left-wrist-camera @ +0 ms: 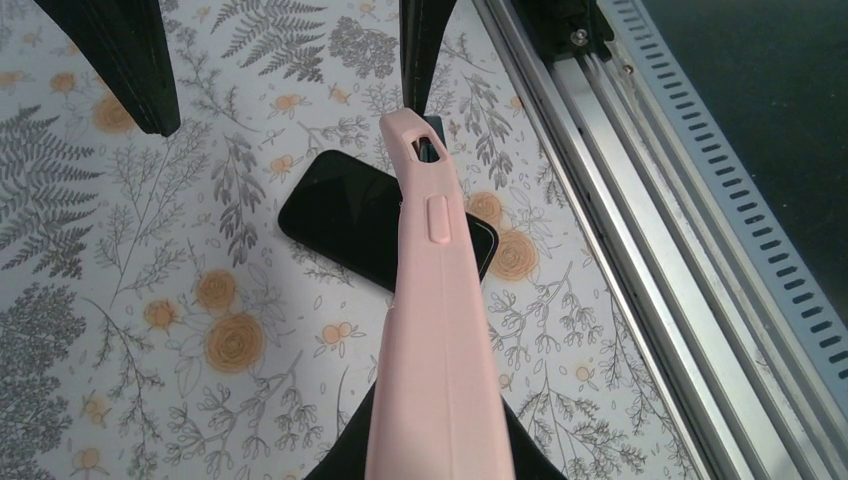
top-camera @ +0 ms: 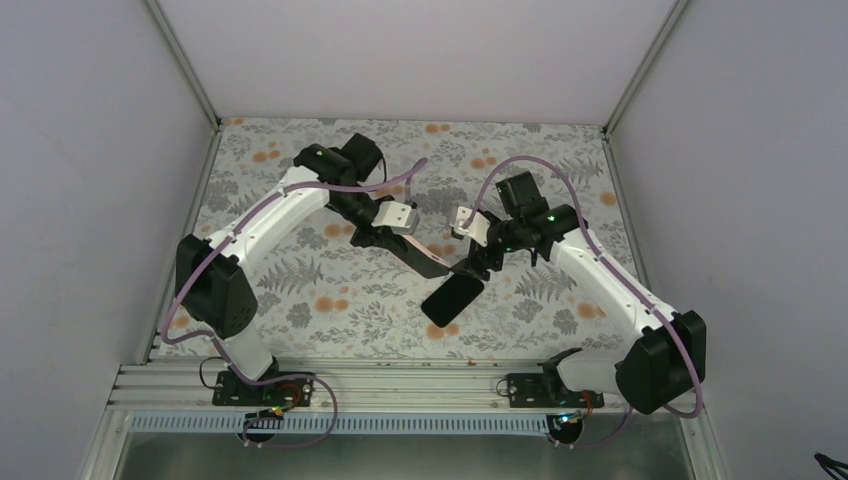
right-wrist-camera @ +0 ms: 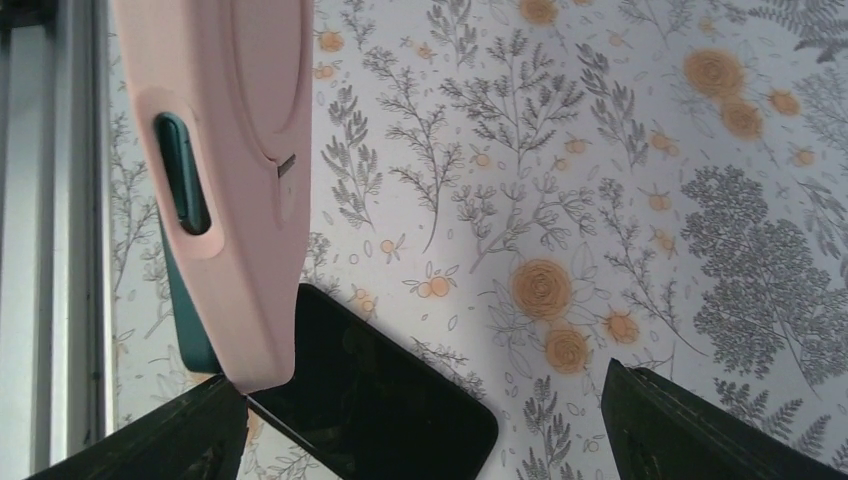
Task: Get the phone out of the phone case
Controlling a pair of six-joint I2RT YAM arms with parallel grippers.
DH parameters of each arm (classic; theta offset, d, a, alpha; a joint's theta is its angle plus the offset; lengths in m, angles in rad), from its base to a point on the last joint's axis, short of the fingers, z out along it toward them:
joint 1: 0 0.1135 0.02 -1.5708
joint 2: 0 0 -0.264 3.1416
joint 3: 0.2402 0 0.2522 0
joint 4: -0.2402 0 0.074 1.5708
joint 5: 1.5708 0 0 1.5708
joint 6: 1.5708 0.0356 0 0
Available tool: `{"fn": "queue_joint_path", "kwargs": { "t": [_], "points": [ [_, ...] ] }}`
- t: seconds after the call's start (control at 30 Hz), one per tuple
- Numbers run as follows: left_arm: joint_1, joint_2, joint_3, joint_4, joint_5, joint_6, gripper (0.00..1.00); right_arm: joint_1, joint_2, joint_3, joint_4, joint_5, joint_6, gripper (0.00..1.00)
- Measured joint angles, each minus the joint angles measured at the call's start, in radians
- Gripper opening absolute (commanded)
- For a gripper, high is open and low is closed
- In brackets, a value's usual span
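Bright, even light from overhead throws only soft shadows on the tablecloth [top-camera: 300,270]. The pink case [left-wrist-camera: 440,330] looks slightly blurred up close.

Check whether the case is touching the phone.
Cannot tell. In both wrist views the case overlaps the phone, so neither contact nor a gap shows. The top view is too small to settle it.

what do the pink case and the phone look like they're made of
Pink case: likely soft silicone or rubbery plastic, with a matte, even surface, rounded edges and a moulded button bump. Phone: smooth, glossy black front, probably glass; it looks dark and shiny against the patterned table.
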Motion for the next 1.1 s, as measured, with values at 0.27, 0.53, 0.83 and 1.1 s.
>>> {"fn": "queue_joint_path", "kwargs": {
  "t": [0.27,0.53,0.83,1.1],
  "points": [
    [0.01,0.014,0.011,0.005,-0.008,0.003,0.02,0.0,0.004,-0.01,0.052,0.032,0.031,0.9],
    [0.014,0.019,0.012,0.013,-0.008,-0.008,0.02,0.008,0.032,0.009,0.053,0.052,0.069,0.9],
    [0.029,0.063,0.055,-0.007,0.074,0.004,0.02,0.013,0.047,0.04,0.089,0.053,0.104,0.95],
    [0.042,0.066,0.09,-0.068,0.116,0.019,0.02,0.023,0.146,0.159,0.0,-0.104,0.065,0.95]
  ]
}}
